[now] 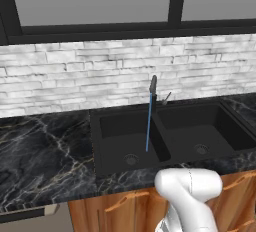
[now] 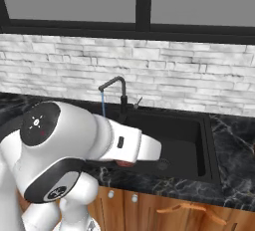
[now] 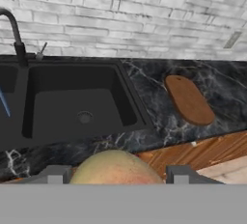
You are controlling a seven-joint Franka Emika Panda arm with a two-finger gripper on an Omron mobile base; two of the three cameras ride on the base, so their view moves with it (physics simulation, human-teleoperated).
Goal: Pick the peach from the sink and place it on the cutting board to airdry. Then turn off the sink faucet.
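The pincer point(image 3: 115, 177) holds the peach point(image 3: 114, 169) between its two fingertips point(image 3: 52, 175), the fruit sitting snug against both of them and lifted clear of the sink point(image 3: 72, 100), above the front edge of the worktop point(image 3: 159, 92). In the right base view a sliver of the same orange-red fruit peeps out beneath the white forearm, in front of the basin rim. The hand looks out over the right basin towards the cutting board point(image 3: 188, 100), which lies flat on the dark marble to the right of the sink, well apart from the fruit, so the carry across seems barely started. Holding the peach high and facing the board makes sense: it clears the basin wall and keeps the target in sight. The sink faucet point(image 1: 152, 90) stands upright behind the divider with its thin lever point(image 1: 166, 97) just beside it, and the blue water stream point(image 1: 148, 123) runs down into the left basin, so the shut-off step is not yet done. The board's bare wood offers room enough for the fruit
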